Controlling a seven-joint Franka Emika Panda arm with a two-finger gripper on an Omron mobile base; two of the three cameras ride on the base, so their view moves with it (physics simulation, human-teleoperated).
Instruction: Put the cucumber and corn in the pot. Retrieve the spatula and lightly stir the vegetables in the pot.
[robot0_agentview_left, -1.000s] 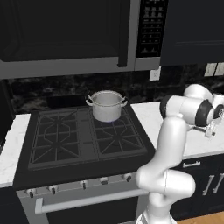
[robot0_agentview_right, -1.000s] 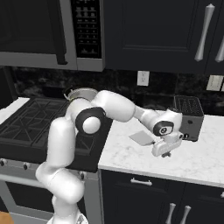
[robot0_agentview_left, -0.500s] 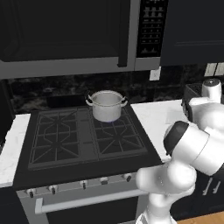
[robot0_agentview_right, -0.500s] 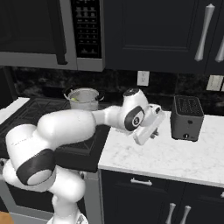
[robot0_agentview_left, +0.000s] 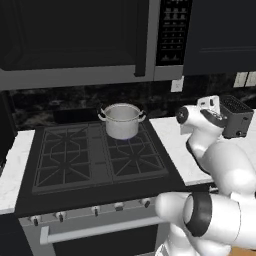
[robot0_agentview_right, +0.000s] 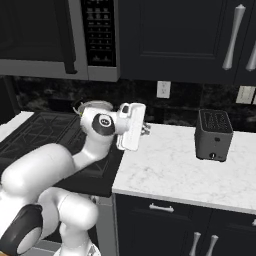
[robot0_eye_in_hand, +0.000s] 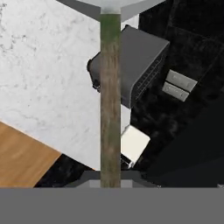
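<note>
The shiny steel pot (robot0_agentview_left: 121, 120) stands on the back burner of the stove; its rim (robot0_agentview_right: 96, 105) peeks out behind my arm in the right base view. What lies inside it is hidden. My gripper (robot0_eye_in_hand: 110, 177) is shut on the spatula's thin dark handle (robot0_eye_in_hand: 110, 96), which runs straight away from the hand to the light-grey blade (robot0_eye_in_hand: 109, 5). In the base views the hand (robot0_agentview_right: 133, 126) hangs raised above the counter's left end, right of the pot and apart from it. From the left base view the gripper (robot0_agentview_left: 212, 107) sits just in front of the toaster.
A dark toaster (robot0_agentview_right: 213, 135) stands on the white marble counter (robot0_agentview_right: 175, 170) at the back right, also seen beyond the spatula (robot0_eye_in_hand: 131, 65). The black stove (robot0_agentview_left: 95, 155) lies left of the counter. A microwave (robot0_agentview_left: 75, 40) and dark cabinets hang overhead.
The arm has swung left from the counter spot by the toaster toward the stove, lifting the spatula off the counter. The pot has not moved.
</note>
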